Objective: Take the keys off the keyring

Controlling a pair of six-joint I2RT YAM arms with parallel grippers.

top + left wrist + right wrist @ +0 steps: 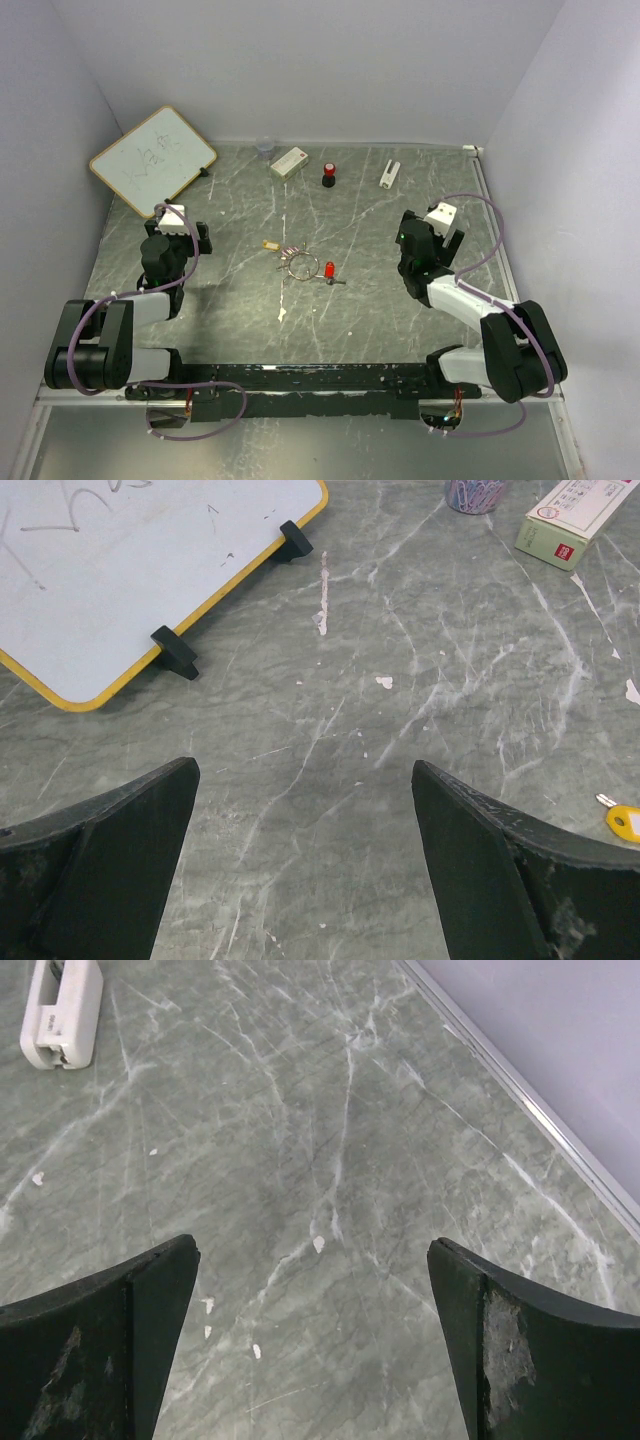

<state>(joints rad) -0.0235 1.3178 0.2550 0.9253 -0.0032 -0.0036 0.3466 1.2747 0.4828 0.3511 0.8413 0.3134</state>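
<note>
- Top view: the table (240, 330) is grey-green stone-patterned, with white veins.
- The keyring (303, 266), a thin silver wire circle, lies mid-table. Small silver keys (290, 252) fan out at its far-left rim.
- A yellow-headed key (268, 244) lies just beyond the silver ones, and a red-headed key (329, 270) just right of the ring. Whether each is threaded on cannot be told.
- Along the back are a tilted whiteboard (153, 159), a clear cup (264, 148), a pale box (290, 161), a red-topped black knob (329, 175) and a white plastic block (389, 174).
- Left wrist view: the left gripper (304, 768) has its matte black fingers spread wide, with nothing between them.
- The whiteboard has a yellow rim, black clip feet and faint grey scrawl that cannot be read.
- The cup holds coloured paper clips. The box bears a red logo, its print too small to read.
- The yellow key head peeks in at the right edge.
- Right wrist view: the right gripper (314, 1250) is equally wide open and empty, its fingers scuffed. The white block lies far left.
</note>
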